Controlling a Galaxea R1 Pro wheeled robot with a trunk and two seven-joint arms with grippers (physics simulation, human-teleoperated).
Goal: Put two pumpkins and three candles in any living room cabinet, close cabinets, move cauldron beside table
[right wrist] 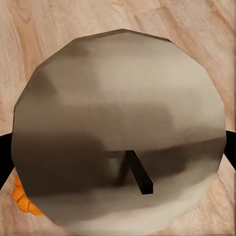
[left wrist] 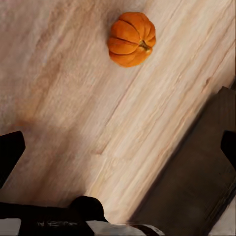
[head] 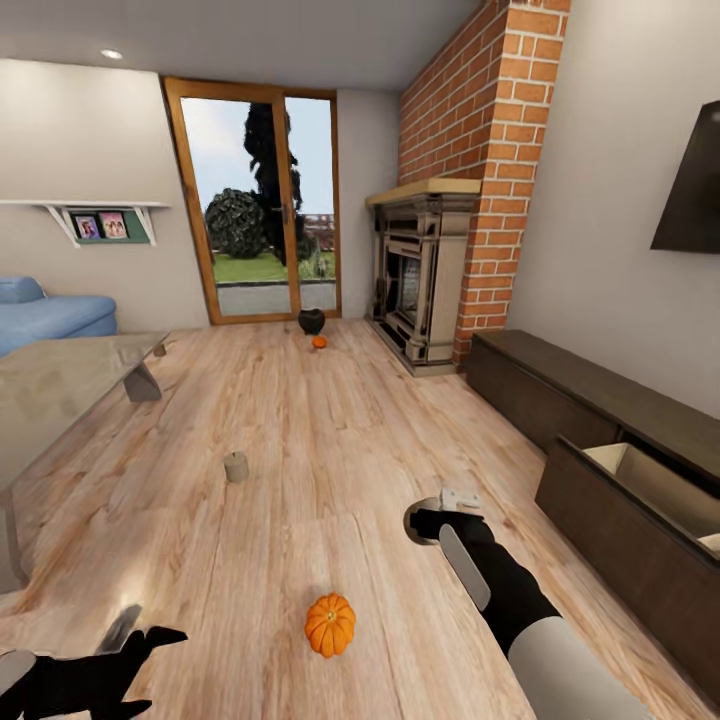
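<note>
Right gripper [head: 440,520], seen from the head camera, hangs over the pale wooden plank floor [head: 300,420] with its black fingers clamped on a short cream-white candle [head: 428,520], only a sliver of which peeks out between them. Left gripper [head: 130,640] sits low at the near left corner, its black fingers spread apart with nothing between them. Between the two arms, a small bright orange ribbed pumpkin [head: 330,624] rests on the floor. Farther out, a second cream candle [head: 236,466] stands upright on the planks, and by the glass patio door a small round black cauldron [head: 311,321] sits with another orange pumpkin [head: 319,342] just beside it. A glossy grey coffee table [head: 60,385] stands at the left. Along the right wall runs a long, low dark brown wooden cabinet [head: 560,390], with one drawer [head: 640,480] pulled open to show its pale wood inside.

From the left wrist camera, the near pumpkin [left wrist: 131,39] lies on the floor well apart from the black fingertips [left wrist: 10,150], which stand wide apart; a dark brown cabinet front shows at one corner.

From the right wrist camera, the held candle's round flat top [right wrist: 123,118] with its short dark wick sits very close to the lens, black fingers [right wrist: 230,147] pressing at either side, and a sliver of the orange pumpkin [right wrist: 24,201] shows past its edge.
</note>
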